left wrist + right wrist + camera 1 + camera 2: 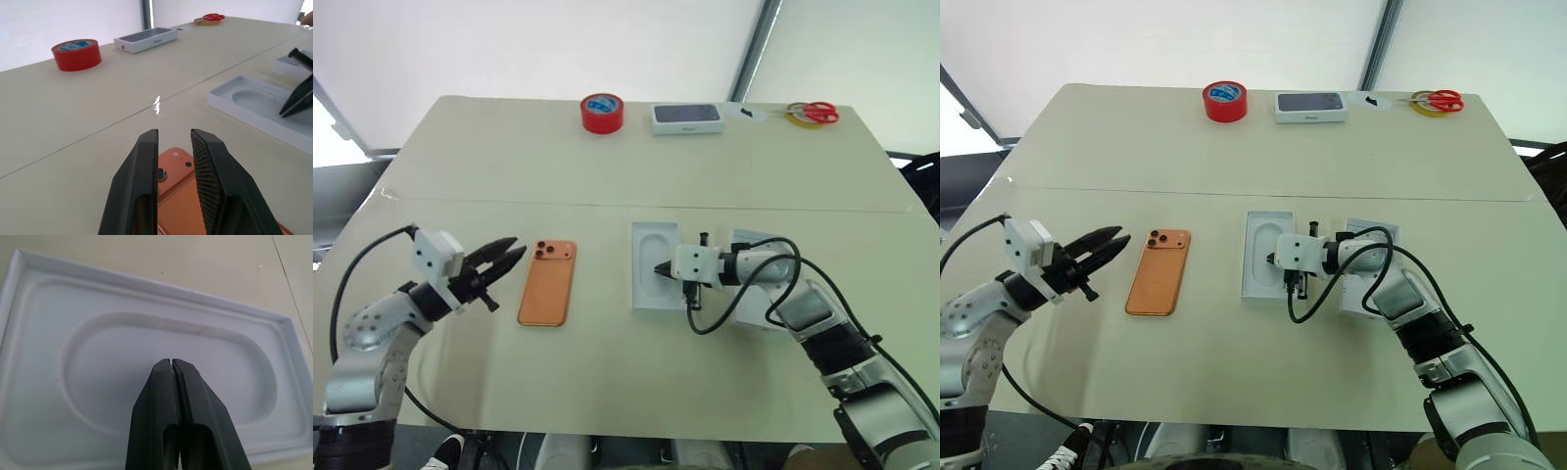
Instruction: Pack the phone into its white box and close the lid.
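Beside my left claw (514,255), whose fingers stand slightly spread and hold nothing, the phone (548,282) lies flat on the table (509,166), camera side up. My right claw (172,363), pressed together and empty, hovers over the white moulded insert (653,264). I judge the pickup is still ahead: next I must pinch the phone's edge.

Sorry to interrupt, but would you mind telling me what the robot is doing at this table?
It is packing an orange phone, which lies camera side up on the table, not yet picked up. The left gripper is open beside the phone. The right gripper is shut, empty, over a white moulded insert. Another white piece lies under the right arm.
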`<state>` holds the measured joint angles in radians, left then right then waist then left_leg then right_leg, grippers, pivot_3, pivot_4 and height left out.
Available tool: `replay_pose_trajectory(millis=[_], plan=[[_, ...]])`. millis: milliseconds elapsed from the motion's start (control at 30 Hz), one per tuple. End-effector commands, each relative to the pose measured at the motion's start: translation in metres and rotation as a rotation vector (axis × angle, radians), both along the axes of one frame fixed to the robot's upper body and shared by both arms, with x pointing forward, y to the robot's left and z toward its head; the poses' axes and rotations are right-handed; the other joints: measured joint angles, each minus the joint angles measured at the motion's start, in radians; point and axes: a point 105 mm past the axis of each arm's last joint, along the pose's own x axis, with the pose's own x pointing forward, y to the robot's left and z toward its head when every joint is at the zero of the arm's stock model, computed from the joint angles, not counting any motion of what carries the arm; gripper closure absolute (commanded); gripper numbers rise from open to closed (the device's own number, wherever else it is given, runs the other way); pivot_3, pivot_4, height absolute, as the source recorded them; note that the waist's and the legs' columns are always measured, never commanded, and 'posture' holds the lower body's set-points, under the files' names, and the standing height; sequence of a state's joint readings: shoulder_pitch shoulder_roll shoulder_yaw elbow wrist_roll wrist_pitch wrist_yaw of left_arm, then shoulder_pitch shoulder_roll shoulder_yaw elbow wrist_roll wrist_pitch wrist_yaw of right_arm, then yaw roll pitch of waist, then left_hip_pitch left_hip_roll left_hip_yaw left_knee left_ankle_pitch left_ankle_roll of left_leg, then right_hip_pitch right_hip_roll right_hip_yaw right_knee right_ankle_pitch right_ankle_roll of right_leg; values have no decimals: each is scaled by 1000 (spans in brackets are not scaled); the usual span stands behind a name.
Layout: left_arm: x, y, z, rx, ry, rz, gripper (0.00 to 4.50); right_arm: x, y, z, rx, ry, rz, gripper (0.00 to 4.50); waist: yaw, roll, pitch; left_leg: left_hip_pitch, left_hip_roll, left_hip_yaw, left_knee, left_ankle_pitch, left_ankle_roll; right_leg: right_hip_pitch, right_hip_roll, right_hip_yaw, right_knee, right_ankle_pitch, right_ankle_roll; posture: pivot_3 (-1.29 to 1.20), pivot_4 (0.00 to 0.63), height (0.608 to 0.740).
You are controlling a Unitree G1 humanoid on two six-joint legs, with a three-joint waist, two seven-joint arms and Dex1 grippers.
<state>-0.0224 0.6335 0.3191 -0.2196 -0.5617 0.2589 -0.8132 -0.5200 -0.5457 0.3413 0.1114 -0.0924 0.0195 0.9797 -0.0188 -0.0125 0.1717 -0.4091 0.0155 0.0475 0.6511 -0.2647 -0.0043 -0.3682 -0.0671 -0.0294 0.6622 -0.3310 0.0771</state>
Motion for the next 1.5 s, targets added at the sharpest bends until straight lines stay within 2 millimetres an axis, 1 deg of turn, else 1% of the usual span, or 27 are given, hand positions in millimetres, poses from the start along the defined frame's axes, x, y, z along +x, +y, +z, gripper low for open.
replay_pose_trajectory(millis=[33,100,133,167,233,300,367,433,500,567,600,633,700,733,767,833,867,900,933,967,1100,1167,1233,1333,1433,1500], plan=[[-1,6,2,27,34,31,3396,4,6,20,55,-55,-4,4437,-1,0,0,0,0,0,0,0,0,0,0,0,0,0,0,0,150,740],[0,11,-5,-62,160,42,3396,5,7,22,52,-70,-3,4437,-1,0,0,0,0,0,0,0,0,0,0,0,0,0,0,0,150,740],[-1,14,-7,-133,235,41,3396,12,9,31,92,-95,-43,4437,-1,0,0,0,0,0,0,0,0,0,0,0,0,0,0,0,150,740],[-3,17,-7,-199,290,36,3396,17,11,39,129,-84,-80,4437,-1,0,0,0,0,0,0,0,0,0,0,0,0,0,0,0,150,740],[-3,25,-9,-245,367,65,3396,21,19,56,204,-86,-96,4437,-2,0,0,0,0,0,0,0,0,-1,0,0,2,0,0,0,150,740],[-4,32,-17,-240,457,106,3396,23,29,71,257,-98,-100,4437,-1,0,0,0,0,0,0,0,0,-2,0,0,2,0,0,0,150,740],[-7,37,-25,-284,555,106,3396,19,46,81,290,-88,-50,4437,-2,0,0,0,0,0,0,0,0,-2,1,0,2,0,0,0,150,740],[-8,35,-26,-321,594,83,3396,13,63,79,268,-62,-7,4437,-2,0,0,0,0,0,-1,0,0,-2,1,0,2,0,0,0,150,740],[-7,37,-30,-350,649,77,3396,2,80,63,174,-45,84,4437,0,-1,0,0,0,0,-1,0,0,-2,1,0,2,0,0,0,150,740],[-7,37,-34,-394,711,61,3396,-7,90,49,93,-45,151,4437,3,-1,0,0,0,0,0,0,0,-2,1,0,2,0,0,0,150,740],[-9,35,-34,-424,735,33,3396,-7,93,44,67,-48,163,4437,2,-1,0,0,0,0,0,0,0,-2,1,0,3,0,0,0,150,740],[-8,36,-36,-399,713,47,3396,-8,98,42,61,-44,179,4437,0,-1,0,0,0,0,0,0,0,-3,1,0,3,0,0,0,150,740],[-6,37,-41,-352,692,75,2871,-9,106,42,74,-37,195,4500,-1,-1,0,0,-1,0,0,0,-1,-3,1,0,3,0,0,0,150,740],[-9,35,-40,-378,708,47,2564,-9,110,43,82,-44,192,4500,-2,-1,0,-1,-1,0,0,1,-1,-3,1,0,3,0,0,0,150,740],[-10,35,-39,-393,706,34,2162,-8,112,43,84,-55,186,4500,-3,-1,0,-1,0,0,-1,1,-2,-4,1,0,3,0,0,0,150,740],[-12,37,-38,-446,734,28,1196,-9,114,38,73,-44,190,4500,-3,-1,0,-1,0,0,-1,4,-7,-4,1,0,3,0,0,0,150,740],[-13,37,-38,-458,749,25,708,-10,114,37,69,-38,194,4500,-3,-1,0,-1,0,0,-1,4,-7,-4,1,0,3,0,0,0,150,740],[-15,38,-41,-434,755,29,190,-10,114,35,66,-36,189,4500,-3,-1,0,-1,0,0,-1,4,-7,-4,1,0,3,0,0,0,150,740],[-17,38,-43,-427,777,36,86,-9,115,33,66,-25,180,4500,-4,-1,-1,-1,0,0,-1,4,-7,-4,0,0,3,0,0,0,150,740],[-17,41,-48,-386,780,69,86,-9,116,31,59,-36,182,4500,-4,-1,-1,-1,0,0,-1,4,-7,-4,0,0,3,0,0,0,150,740],[-17,39,-48,-455,819,51,86,-11,125,26,33,-36,205,4500,-5,-1,-1,-1,0,0,-2,4,-7,-4,0,0,3,0,0,0,150,740],[-17,36,-51,-474,850,40,86,-14,129,18,-2,-16,218,4500,-5,-1,-1,-1,0,0,-2,4,-7,-4,0,0,3,0,-1,0,150,740],[-17,30,-56,-460,891,34,86,-17,130,11,-35,10,225,4500,-3,-1,-1,-1,0,0,-2,4,-7,-4,0,0,3,0,-1,0,150,740],[-19,23,-66,-419,934,26,86,-18,130,1,-108,2,237,4500,-1,-1,-1,-1,-1,0,-2,4,-7,-4,0,0,3,0,-1,0,150,740],[-21,19,-73,-409,969,22,86,-19,132,-2,-128,28,227,4500,-1,0,-1,-1,-1,0,-2,4,-7,-4,0,0,3,0,-1,0,150,740],[-24,15,-79,-375,984,10,86,-16,132,-4,-156,6,221,4500,-1,0,-2,0,-1,0,-2,4,-7,-4,0,0,3,0,-1,0,150,740]])
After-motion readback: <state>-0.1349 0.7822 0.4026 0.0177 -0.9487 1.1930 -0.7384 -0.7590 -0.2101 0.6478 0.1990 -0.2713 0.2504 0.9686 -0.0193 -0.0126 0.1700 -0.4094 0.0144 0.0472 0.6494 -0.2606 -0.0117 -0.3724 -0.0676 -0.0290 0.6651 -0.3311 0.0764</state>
